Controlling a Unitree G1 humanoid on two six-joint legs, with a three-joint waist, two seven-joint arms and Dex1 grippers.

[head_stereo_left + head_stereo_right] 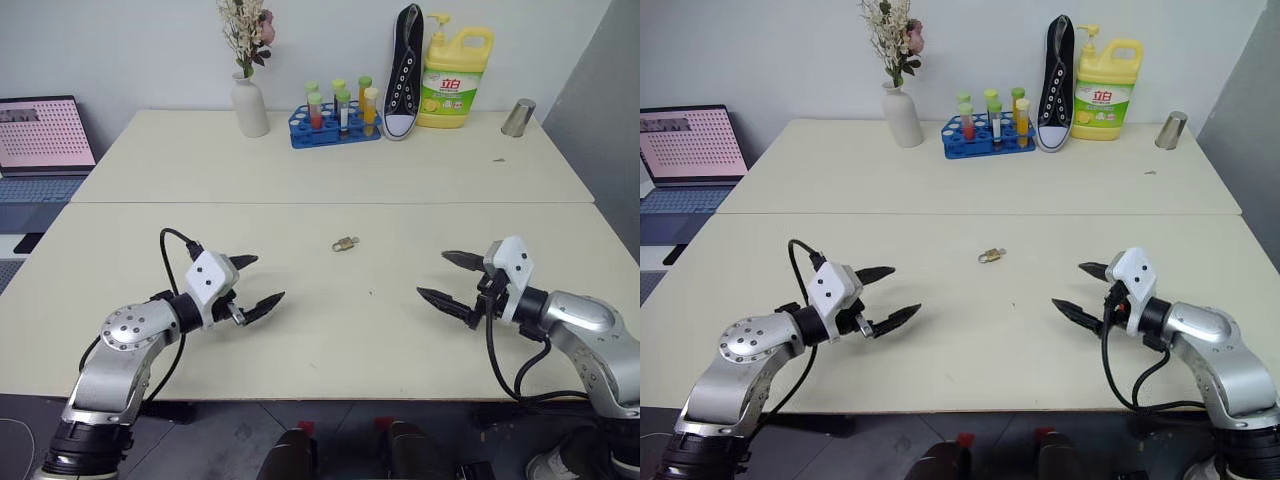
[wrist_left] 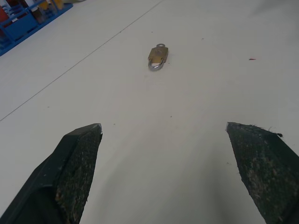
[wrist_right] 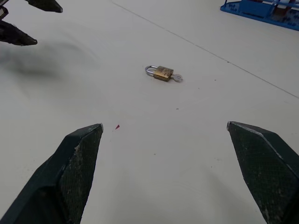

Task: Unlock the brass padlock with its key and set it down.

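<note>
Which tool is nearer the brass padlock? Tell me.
Right, marginally. The left tool sits left of the brass padlock and nearer the robot; the right tool sits right, open, neither touching.

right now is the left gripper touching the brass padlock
Apart. In the left eye view the open left gripper sits well short of the brass padlock, with bare table between them.

Brass padlock (image 1: 346, 243) lying alone mid-table (image 1: 300, 330), both grippers wide open, empty.
Left gripper (image 1: 258, 281) and right gripper (image 1: 440, 276) hover either side, well apart from it. Vase (image 1: 250, 106), tube rack (image 1: 335, 125), shoe (image 1: 404, 72), detergent bottle (image 1: 456, 78) along the far edge.
</note>
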